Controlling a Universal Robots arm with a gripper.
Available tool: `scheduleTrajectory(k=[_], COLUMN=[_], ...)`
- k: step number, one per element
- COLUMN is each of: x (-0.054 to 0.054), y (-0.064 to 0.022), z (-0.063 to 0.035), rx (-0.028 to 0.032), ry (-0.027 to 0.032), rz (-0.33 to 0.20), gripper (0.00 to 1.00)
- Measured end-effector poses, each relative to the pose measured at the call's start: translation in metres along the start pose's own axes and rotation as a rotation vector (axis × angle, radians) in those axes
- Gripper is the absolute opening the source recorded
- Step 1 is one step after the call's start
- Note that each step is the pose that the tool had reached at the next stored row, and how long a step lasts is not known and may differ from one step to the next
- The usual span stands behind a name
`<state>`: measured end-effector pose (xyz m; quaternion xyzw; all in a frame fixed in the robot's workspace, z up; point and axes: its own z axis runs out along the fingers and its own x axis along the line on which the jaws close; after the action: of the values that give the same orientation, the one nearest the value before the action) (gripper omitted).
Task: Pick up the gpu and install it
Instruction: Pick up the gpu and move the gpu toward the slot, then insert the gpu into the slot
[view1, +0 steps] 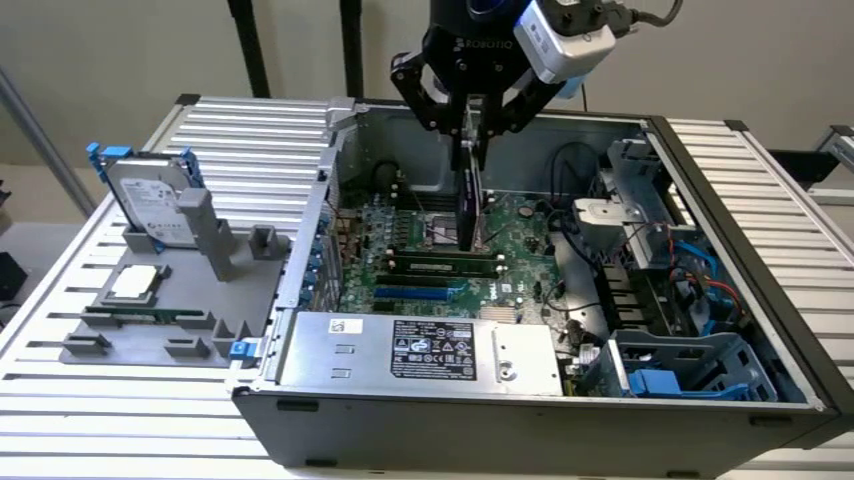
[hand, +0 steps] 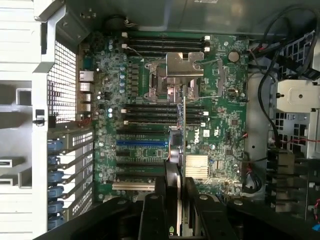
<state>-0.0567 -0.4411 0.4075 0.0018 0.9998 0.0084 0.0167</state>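
Observation:
My gripper (view1: 470, 128) hangs over the open computer case (view1: 400, 440), shut on the gpu (view1: 469, 200). The card hangs edge-on and upright below the fingers, its lower edge well above the green motherboard (view1: 521, 230). It does not touch the board. In the wrist view the gpu (hand: 176, 150) is a thin strip running away from my gripper (hand: 176, 200) across the motherboard (hand: 150, 80). It crosses the black slots beside the blue slot (hand: 141, 142). One black finger (hand: 152, 215) sits on each side of the card.
A silver power supply (view1: 420, 350) fills the case's near side. Cables (view1: 587, 230) and a blue drive cage (view1: 681, 370) crowd the exterior view's right. Outside, to the left, a grey fixture (view1: 147, 340) holds a hard drive with blue rails (view1: 147, 200).

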Motion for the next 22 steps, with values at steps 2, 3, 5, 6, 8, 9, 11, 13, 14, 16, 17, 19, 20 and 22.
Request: scheduleTrajectory(k=[2, 3, 5, 6, 8, 9, 11, 13, 14, 16, 17, 19, 20, 22], x=[0.0000, 0.0000, 0.0000, 0.0000, 0.0000, 0.0000, 0.0000, 0.0000, 0.0000, -0.0003, -0.0005, -0.0005, -0.0005, -0.0005], y=[0.0000, 0.0000, 0.0000, 0.0000, 0.0000, 0.0000, 0.0000, 0.0000, 0.0000, 0.0000, 0.0000, 0.0000, 0.0000, 0.0000], z=[0.0000, 0.0000, 0.0000, 0.0000, 0.0000, 0.0000, 0.0000, 0.0000, 0.0000, 0.0001, 0.0001, 0.0007, 0.0009, 0.0017], rx=[0.0000, 0.0000, 0.0000, -0.0001, 0.0000, -0.0001, 0.0000, -0.0001, -0.0001, -0.0001, -0.0002, -0.0012, -0.0015, -0.0028], ry=[0.0000, 0.0000, 0.0000, 0.0000, 0.0000, 0.0000, 0.0000, -0.0001, 0.0000, 0.0000, 0.0001, 0.0001, 0.0004, 0.0010], rz=[0.000, 0.000, 0.000, 0.000, 0.000, 0.000, 0.000, 0.000, 0.000, 0.000, -0.002, -0.031, -0.048, -0.086], gripper=[0.00, 0.00, 0.00, 0.00, 0.00, 0.00, 0.00, 0.00, 0.00, 0.00, 0.00, 0.00, 0.00, 0.00])
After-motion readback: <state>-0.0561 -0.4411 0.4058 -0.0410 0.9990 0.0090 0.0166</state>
